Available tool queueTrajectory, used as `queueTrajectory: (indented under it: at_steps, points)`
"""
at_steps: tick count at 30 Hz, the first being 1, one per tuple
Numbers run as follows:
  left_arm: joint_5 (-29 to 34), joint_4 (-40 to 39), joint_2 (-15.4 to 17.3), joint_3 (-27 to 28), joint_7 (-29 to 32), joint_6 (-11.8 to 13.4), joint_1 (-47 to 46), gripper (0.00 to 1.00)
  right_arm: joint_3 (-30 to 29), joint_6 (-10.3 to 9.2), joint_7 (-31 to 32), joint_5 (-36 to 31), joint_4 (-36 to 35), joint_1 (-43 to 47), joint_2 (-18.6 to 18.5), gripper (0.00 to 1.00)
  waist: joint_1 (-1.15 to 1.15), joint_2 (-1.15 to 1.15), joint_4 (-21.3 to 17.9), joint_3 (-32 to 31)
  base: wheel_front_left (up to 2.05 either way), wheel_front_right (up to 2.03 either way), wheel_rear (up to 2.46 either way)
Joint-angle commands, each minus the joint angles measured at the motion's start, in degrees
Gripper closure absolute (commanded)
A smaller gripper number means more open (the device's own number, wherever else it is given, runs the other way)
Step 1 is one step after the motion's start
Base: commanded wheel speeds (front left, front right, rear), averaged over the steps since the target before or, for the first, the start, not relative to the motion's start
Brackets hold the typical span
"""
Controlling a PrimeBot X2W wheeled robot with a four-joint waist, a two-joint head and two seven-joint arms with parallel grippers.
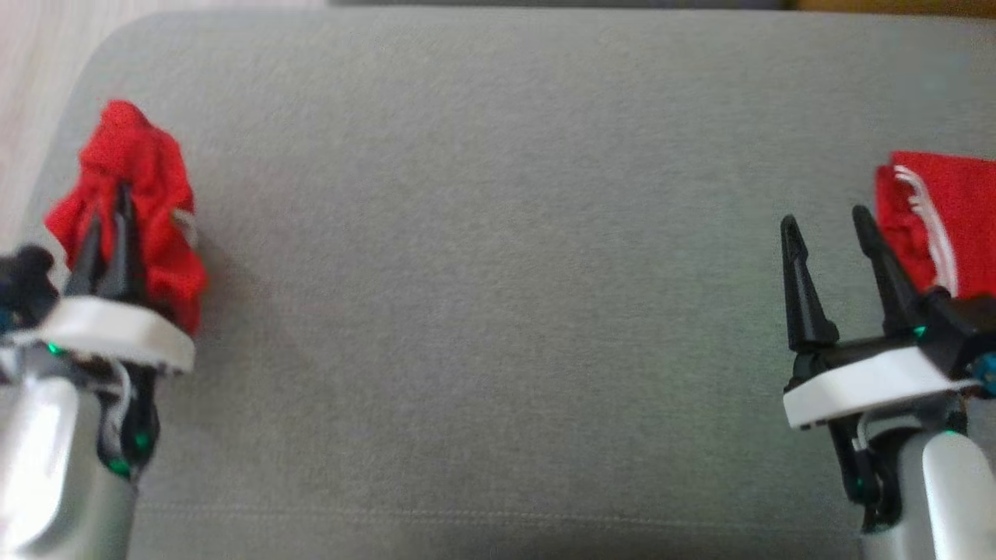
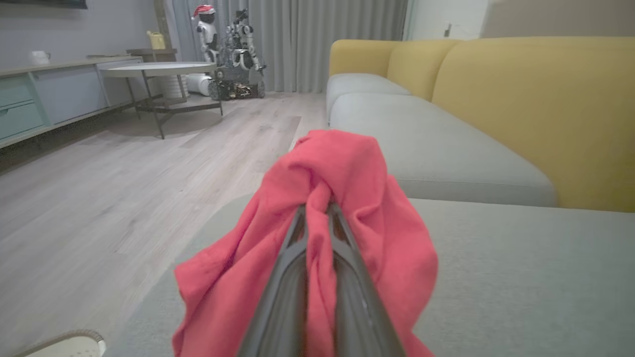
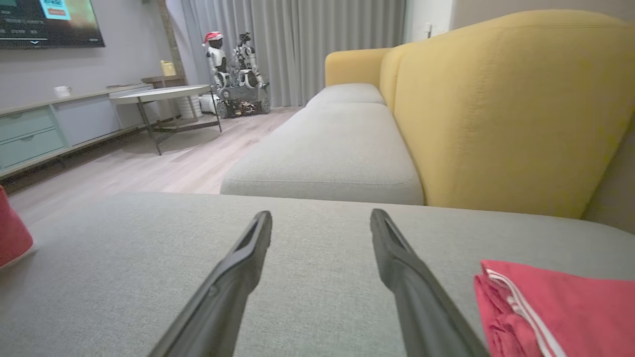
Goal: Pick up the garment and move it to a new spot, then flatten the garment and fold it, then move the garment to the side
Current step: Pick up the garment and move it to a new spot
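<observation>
Because the red garment (image 1: 148, 171) must go somewhere new, the left gripper (image 1: 110, 206) pinches it in a bunch at the left end of the grey cushion (image 1: 498, 233) — the right gripper (image 1: 825, 216) spreads wide, empty, beside a folded red cloth (image 1: 961, 210).

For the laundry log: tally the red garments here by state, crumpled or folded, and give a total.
Crumpled red cloth garment, pinched in the left gripper: 1
Folded red cloth garment with white stripes, beside the open right gripper: 1
Total: 2
</observation>
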Motion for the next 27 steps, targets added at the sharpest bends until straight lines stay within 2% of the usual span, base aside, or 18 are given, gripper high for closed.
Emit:
queueTrajectory:
  at_steps: [1, 7, 13, 20, 27]
  points:
    - [0.25, -4.13, 2.59, 1.95, 0.39, 0.63, -0.37, 1.0, 1.39, -0.05, -0.55, 0.58, -1.74, -0.3, 0.08, 0.0, 0.0, 0.0, -2.14, -2.12, 0.0, 0.0, 0.0]
    - [0.1, -19.0, 1.37, 0.78, 4.36, 4.25, 10.37, 1.0, 1.57, -0.05, -0.75, 1.33, -2.01, 1.53, 0.24, 0.0, 0.0, 0.0, -4.71, -3.36, 0.0, 0.0, 0.0]
    - [0.15, -27.1, 0.75, -0.45, 6.19, 5.63, 14.22, 1.0, 1.9, -0.05, -0.77, 2.6, -2.27, 2.26, 0.28, 0.0, 0.0, 0.0, -7.83, -3.32, 0.0, 0.0, 0.0]
    - [1.51, -27.59, 1.07, -4.4, 9.21, 3.67, 10.36, 1.0, 3.39, -0.05, -0.95, 2.67, -1.41, 1.23, 0.29, 0.0, 0.0, 0.0, -12.91, -2.09, 0.0, 0.0, 0.0]
    - [2.68, -20.29, -3.01, -12.43, 10.55, -1.22, 2.5, 1.0, 3.9, -0.05, -1.79, 4.06, -1.02, -0.02, 0.3, 0.0, 0.0, 0.0, -18.13, 1.31, 0.0, 0.0, 0.0]
